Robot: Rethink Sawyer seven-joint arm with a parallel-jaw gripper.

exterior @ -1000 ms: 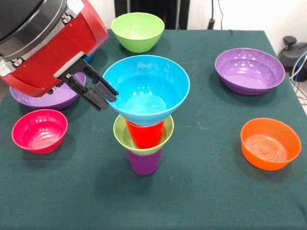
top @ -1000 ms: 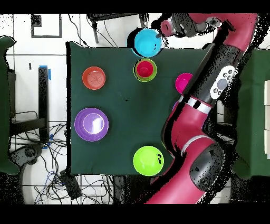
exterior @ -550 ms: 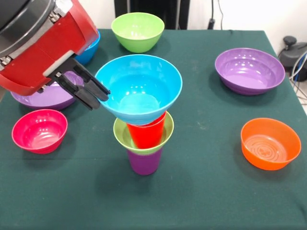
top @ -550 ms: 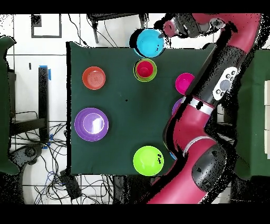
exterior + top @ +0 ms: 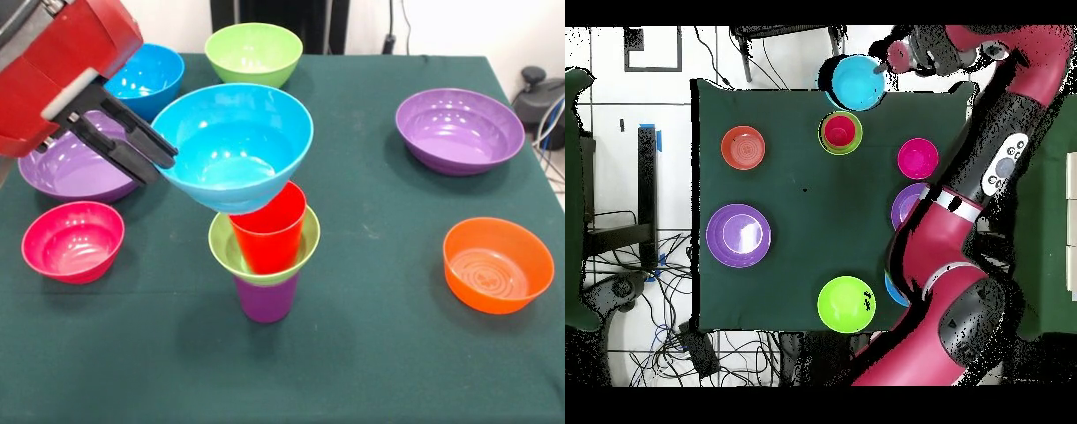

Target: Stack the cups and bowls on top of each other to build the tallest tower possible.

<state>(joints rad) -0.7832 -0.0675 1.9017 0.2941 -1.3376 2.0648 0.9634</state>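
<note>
Blue bowl (image 5: 231, 146) shifted left — tilted, hand (image 5: 132, 146) gripping rim

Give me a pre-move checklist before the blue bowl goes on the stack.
1. Grip: hand pinches the rim of the large blue bowl: ok.
2. Bowl level: tilted, its low side toward the hand: not ok.
3. Bowl centred over the cup: offset toward the hand in the front view: not ok.
4. Stack intact: red cup in the lime green bowl on the purple cup, upright: ok.
5. Bowl clear of the cup rim: cannot tell.
</note>
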